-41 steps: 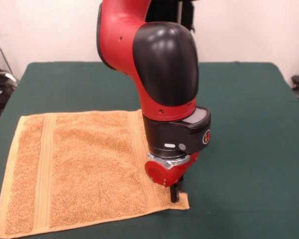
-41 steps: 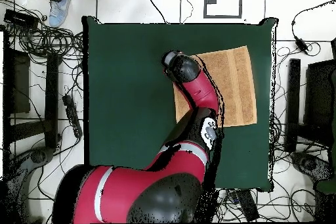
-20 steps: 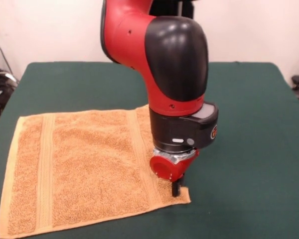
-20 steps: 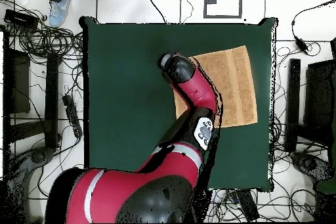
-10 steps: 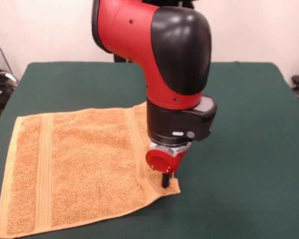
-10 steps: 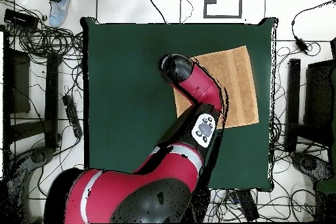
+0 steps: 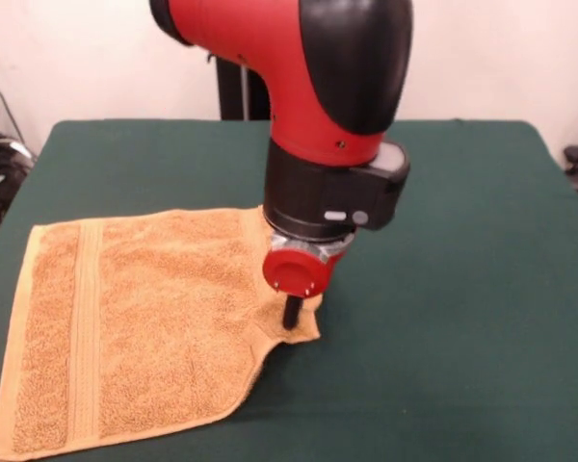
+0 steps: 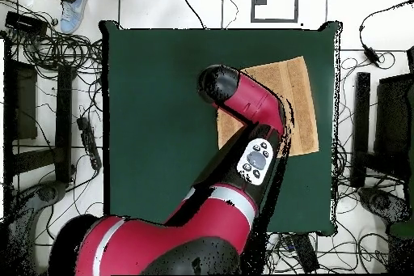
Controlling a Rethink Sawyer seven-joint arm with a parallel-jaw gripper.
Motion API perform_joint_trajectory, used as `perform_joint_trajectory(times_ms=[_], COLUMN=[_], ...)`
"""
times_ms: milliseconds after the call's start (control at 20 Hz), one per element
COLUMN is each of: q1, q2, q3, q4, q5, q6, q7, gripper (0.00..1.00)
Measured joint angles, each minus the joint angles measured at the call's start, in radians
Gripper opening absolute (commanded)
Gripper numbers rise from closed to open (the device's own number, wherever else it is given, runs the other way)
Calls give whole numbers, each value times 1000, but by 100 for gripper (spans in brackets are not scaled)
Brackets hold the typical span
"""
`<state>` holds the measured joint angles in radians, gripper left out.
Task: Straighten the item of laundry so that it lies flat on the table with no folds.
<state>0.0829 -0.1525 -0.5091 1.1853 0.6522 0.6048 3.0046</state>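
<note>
**Towel corner under the hand, bunching risk at the near edge**

Front view: the small orange-tan terry towel point(image 7: 144, 322) lies on the dark green cloth tabletop point(image 7: 462, 289), filling the region from about 7 to 9 o'clock. Most of it lies flat, with a ribbed band running along its 9 o'clock side. Its corner nearest the centre is drawn in toward 12 o'clock, so the near edge runs on a slant and a shallow ridge shows beside that corner. The red and black arm comes down steeply, its wrist nearly upright, and the hand point(image 7: 292, 314) shows as a single dark tip standing on that drawn-in corner. Whether it is spread, pressed together or pinching cloth I cannot tell. The likely trouble: if the corner travels further inward, it will fold over the towel's body and add a crease; if the cloth slips free, the slanted edge stays as it is.

Overhead view: the towel point(image 8: 295, 99) sits around 2 o'clock on the tabletop point(image 8: 162, 127), partly covered by the arm, which reaches up from 6 o'clock. The hand is hidden beneath the arm here.
</note>
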Motion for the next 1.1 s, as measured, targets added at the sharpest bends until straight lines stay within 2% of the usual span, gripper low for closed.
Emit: perform_joint_trajectory(times_ms=[250,600,650,1100], q1=[-9,-10,-10,-11], q2=[-34,-66,-69,-84], q3=[-1,-1,-1,-1], q4=[0,12,16,25], q5=[-37,-46,-46,-47], q6=[0,0,0,0], q7=[0,0,0,0], gripper=[0,0,100,100])
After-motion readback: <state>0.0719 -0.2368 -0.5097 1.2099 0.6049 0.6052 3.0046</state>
